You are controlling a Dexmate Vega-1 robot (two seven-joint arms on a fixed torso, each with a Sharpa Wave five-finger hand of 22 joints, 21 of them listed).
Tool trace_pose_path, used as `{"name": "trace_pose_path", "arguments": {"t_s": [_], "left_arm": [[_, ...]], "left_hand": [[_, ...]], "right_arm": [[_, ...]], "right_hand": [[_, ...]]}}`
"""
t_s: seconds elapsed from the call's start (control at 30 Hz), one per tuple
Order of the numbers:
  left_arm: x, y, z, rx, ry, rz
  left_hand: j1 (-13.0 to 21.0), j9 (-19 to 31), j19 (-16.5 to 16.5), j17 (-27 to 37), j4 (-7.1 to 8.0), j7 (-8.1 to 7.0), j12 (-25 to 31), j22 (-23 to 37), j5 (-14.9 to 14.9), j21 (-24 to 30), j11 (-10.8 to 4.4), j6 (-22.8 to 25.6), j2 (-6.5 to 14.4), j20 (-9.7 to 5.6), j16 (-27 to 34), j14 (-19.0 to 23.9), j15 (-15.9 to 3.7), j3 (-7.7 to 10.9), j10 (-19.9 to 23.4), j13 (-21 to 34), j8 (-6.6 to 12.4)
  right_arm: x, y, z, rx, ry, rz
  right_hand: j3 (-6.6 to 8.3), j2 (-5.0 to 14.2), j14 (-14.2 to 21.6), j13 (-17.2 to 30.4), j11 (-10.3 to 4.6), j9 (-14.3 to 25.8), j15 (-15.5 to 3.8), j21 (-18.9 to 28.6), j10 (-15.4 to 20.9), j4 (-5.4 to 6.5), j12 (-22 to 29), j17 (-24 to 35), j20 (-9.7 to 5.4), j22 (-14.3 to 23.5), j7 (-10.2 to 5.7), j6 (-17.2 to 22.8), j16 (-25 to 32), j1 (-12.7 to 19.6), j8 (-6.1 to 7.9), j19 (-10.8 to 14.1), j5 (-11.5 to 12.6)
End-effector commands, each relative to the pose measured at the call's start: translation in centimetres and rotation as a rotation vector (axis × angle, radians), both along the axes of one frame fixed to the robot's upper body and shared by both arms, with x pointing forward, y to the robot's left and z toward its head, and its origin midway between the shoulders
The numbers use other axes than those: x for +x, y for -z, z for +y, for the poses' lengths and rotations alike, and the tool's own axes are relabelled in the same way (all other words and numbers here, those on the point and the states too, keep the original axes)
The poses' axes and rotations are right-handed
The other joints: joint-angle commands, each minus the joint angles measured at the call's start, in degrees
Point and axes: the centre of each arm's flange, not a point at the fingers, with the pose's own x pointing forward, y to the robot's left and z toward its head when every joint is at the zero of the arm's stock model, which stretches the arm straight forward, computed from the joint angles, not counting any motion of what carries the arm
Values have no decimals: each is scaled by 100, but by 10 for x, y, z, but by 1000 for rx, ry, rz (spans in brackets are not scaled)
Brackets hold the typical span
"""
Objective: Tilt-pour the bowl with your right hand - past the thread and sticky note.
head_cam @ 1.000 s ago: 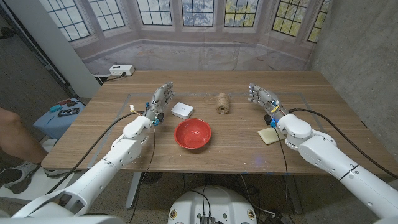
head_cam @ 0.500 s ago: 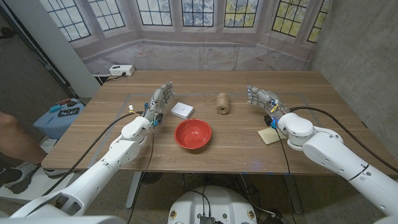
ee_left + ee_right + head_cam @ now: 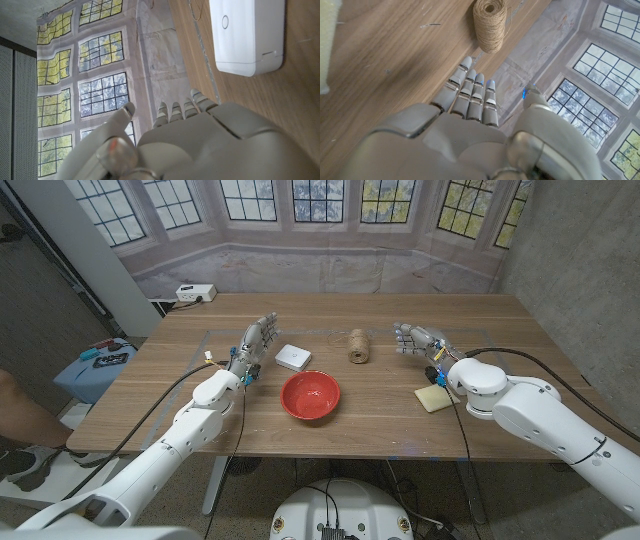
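Right hand held nothing, fingers straight and side by side, thumb set apart, raised above the wooden table. Left hand likewise empty, fingers extended, thumb apart, standing upright over the table.

Counted: one red bowl, one spool of thread, one sticky note, one white box, two hands.

Bowl sat upright on the table, nearer the robot than either hand, between them and well apart from the right hand. Spool of thread stood just beyond the right hand's fingertips toward the left hand, not touching. Sticky note lay flat beside the right wrist, on the robot's side of that hand. White box rested just beside the left hand, on its inner side, apart from the bowl.
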Motion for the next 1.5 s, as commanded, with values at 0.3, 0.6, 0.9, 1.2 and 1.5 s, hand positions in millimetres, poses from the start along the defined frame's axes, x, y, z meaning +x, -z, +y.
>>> {"name": "trace_pose_path", "arguments": {"t_s": [0.3, 0.6, 0.9, 1.2, 1.5], "left_arm": [[5, -2, 3, 15, 12, -3], [3, 0, 1, 25, 17, -3], [1, -3, 5, 45, 14, -9], [2, -5, 6, 53, 27, -15], [0, -4, 10, 49, 19, -20]], "left_hand": [[79, 33, 41, 17, -43, -21, -17, 28, -20, -14, 18, 41, 28, 3, -10, -5, 48, 3, 5, 33, -6], [87, 34, 41, 18, -60, -22, -13, 29, -24, -15, 32, 55, 30, 4, -4, 5, 48, -2, 26, 34, -4], [96, 35, 45, 18, -83, -21, -7, 29, -29, -15, 13, 76, 23, 4, 1, 20, 56, -9, 57, 35, 0], [115, 36, 52, 14, -117, -16, 2, 29, -31, -14, 29, 104, 21, 6, 0, 32, 59, -9, 95, 37, 6], [133, 37, 59, 14, -147, -25, 2, 29, -31, -14, 12, 125, 22, 10, 2, 46, 66, -12, 115, 39, 7]], "right_arm": [[-20, -10, 20, -91, -4, 112], [-30, -5, 26, -136, 11, 94], [-36, 3, 41, -182, 30, 69], [-39, 8, 56, -217, 33, 58], [-41, 9, 64, -244, 40, 50]], "right_hand": [[78, -3, 144, 63, 61, 28, 91, 20, 116, -86, 58, 23, 115, 35, 109, 89, 50, 307, 13, 119, 17], [77, -34, 351, 103, 15, 28, 16, 12, 351, -69, 140, 70, 105, 43, 18, 339, 147, 451, 67, 190, 9], [62, -125, 658, 93, -159, 21, -167, 45, 793, -84, 237, 122, -44, 57, -138, 796, 298, 725, 163, 394, 6], [40, -217, 861, 73, -387, 18, -239, 84, 1068, -89, 276, 136, -87, 65, -175, 1008, 392, 944, 182, 563, -3], [64, -246, 947, 67, -393, 19, -264, 113, 1173, -120, 282, 140, -92, 69, -166, 1104, 433, 1149, 185, 675, 0]]}}
